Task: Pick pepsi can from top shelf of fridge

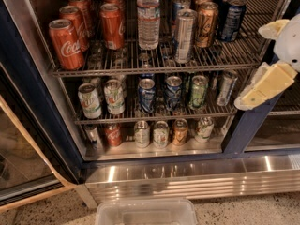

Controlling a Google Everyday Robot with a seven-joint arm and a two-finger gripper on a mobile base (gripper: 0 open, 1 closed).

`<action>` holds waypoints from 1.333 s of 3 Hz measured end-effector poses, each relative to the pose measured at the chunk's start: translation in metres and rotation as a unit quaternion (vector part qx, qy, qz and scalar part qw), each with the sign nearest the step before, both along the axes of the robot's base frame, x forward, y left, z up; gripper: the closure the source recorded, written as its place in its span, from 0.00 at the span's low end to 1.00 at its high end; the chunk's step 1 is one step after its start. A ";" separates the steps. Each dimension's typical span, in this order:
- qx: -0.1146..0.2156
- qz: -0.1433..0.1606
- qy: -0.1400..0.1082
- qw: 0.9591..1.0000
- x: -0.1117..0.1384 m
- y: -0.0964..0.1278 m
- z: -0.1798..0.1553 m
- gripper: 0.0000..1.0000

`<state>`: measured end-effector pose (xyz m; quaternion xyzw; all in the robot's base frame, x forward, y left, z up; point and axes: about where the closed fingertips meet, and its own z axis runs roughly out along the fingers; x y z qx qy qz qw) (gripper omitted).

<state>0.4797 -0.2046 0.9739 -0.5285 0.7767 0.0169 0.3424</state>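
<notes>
The pepsi can point(232, 18) is deep blue and stands upright at the front right of the top shelf point(154, 63), with more dark blue cans behind it. The fridge point(28, 97) stands open, and its ribbed steel base panel point(187, 177) runs along the bottom. My gripper point(249, 67) comes in from the right edge with cream fingers point(265, 84) spread apart and empty. It hangs in front of the fridge's right post, to the right of the pepsi can and lower than it, not touching anything.
On the top shelf stand red Coca-Cola cans point(66, 43), a water bottle point(148, 18), a slim silver can point(183, 35) and a bronze can point(206, 25). Two lower racks hold several cans point(146, 95). A clear plastic bin point(146, 212) sits on the floor. The glass door point(23, 163) stands open at left.
</notes>
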 end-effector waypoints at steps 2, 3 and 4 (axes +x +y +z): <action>0.077 0.008 -0.088 0.993 0.045 0.006 -0.003 0.00; 0.076 0.008 -0.087 0.993 0.045 0.006 -0.003 0.00; 0.102 0.003 -0.105 0.989 0.051 0.009 -0.008 0.00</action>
